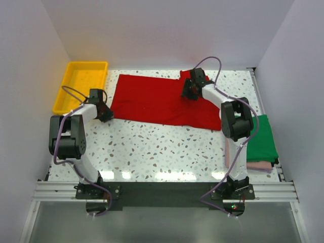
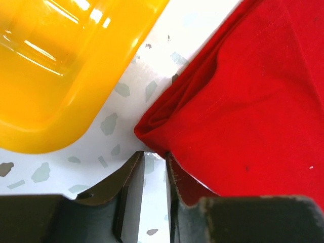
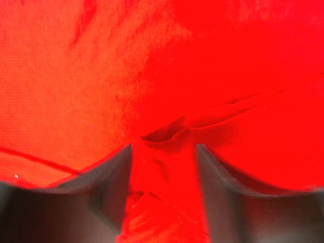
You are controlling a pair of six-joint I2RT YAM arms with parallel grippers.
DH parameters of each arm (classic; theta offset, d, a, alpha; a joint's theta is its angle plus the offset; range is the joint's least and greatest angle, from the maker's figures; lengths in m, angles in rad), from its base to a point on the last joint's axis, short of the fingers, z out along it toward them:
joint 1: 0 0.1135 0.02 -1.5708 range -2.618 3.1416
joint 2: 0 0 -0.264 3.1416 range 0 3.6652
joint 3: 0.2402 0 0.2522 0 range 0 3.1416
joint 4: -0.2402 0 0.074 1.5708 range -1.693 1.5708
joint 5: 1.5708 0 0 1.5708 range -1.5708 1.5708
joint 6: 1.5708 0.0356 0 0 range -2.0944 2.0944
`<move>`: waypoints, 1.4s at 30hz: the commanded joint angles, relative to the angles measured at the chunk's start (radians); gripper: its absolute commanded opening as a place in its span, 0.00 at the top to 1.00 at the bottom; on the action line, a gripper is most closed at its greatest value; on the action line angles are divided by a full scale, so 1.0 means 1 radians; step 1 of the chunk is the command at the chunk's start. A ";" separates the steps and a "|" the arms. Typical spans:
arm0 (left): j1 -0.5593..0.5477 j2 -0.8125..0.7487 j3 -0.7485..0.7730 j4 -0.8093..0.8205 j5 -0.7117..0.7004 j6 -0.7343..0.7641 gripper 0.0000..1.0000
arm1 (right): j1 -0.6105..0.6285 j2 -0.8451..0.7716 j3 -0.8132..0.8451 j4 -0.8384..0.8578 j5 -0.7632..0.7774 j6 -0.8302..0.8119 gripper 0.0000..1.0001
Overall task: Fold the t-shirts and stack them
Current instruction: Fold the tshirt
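A red t-shirt (image 1: 157,101) lies flat across the back of the table, with a sleeve bunched at its far right. My left gripper (image 1: 105,112) sits at the shirt's near left corner. In the left wrist view the left gripper (image 2: 154,156) is narrowly open, with bare table between the fingers and the red corner (image 2: 152,126) just ahead, touching the right finger. My right gripper (image 1: 190,93) rests on the shirt's upper right part. The right wrist view shows the right gripper (image 3: 163,147) open, with wrinkled red cloth (image 3: 167,132) between the fingers. A folded green t-shirt (image 1: 262,139) lies on a folded pink one (image 1: 258,165) at the right edge.
A yellow tray (image 1: 63,93) stands at the back left, close to my left gripper; its rounded corner shows in the left wrist view (image 2: 55,136). White walls enclose the table on three sides. The speckled tabletop (image 1: 162,147) stretches in front of the shirt.
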 commanded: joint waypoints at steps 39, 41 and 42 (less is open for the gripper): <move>0.027 -0.027 -0.085 0.180 -0.049 -0.102 0.49 | -0.241 -0.612 -0.835 0.102 0.020 0.102 0.34; 0.025 -0.018 -0.081 0.175 -0.056 -0.101 0.53 | -0.241 -0.589 -0.826 0.101 0.024 0.102 0.40; 0.027 -0.014 -0.075 0.178 -0.054 -0.101 0.55 | -0.241 -0.586 -0.819 0.099 0.027 0.104 0.41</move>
